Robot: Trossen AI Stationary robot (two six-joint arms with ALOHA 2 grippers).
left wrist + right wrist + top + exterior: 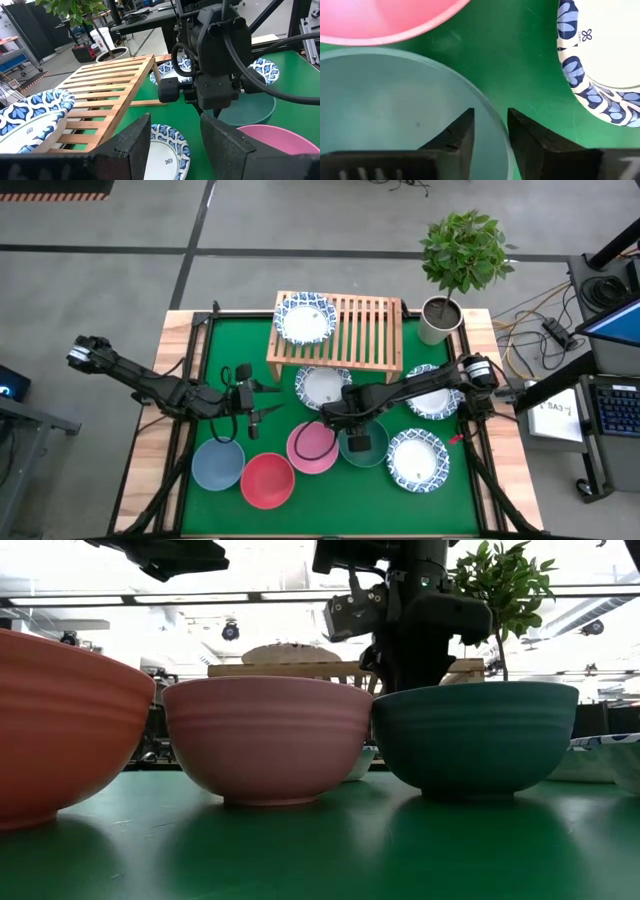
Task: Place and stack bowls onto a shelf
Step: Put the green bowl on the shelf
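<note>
The light-wood shelf (345, 332) stands at the table's far side with one white blue-rimmed bowl (305, 320) on its left end. Three more white bowls (322, 387) (432, 392) (418, 460) sit on the green mat. The blue-grey (218, 463), red (267, 480), pink (312, 447) and dark green (365, 445) bowls stand in a near row. My right gripper (491, 125) is open over the dark green bowl's far-left rim (496, 131), with one finger inside and one outside. My left gripper (266, 400) hovers open, left of centre.
A grey plant pot (438, 320) with a small tree stands by the shelf's right end. The right arm (420, 388) lies across one white bowl. The pink bowl (265, 735) stands close beside the dark green bowl (478, 735). Bare green mat (230, 360) lies left of the shelf.
</note>
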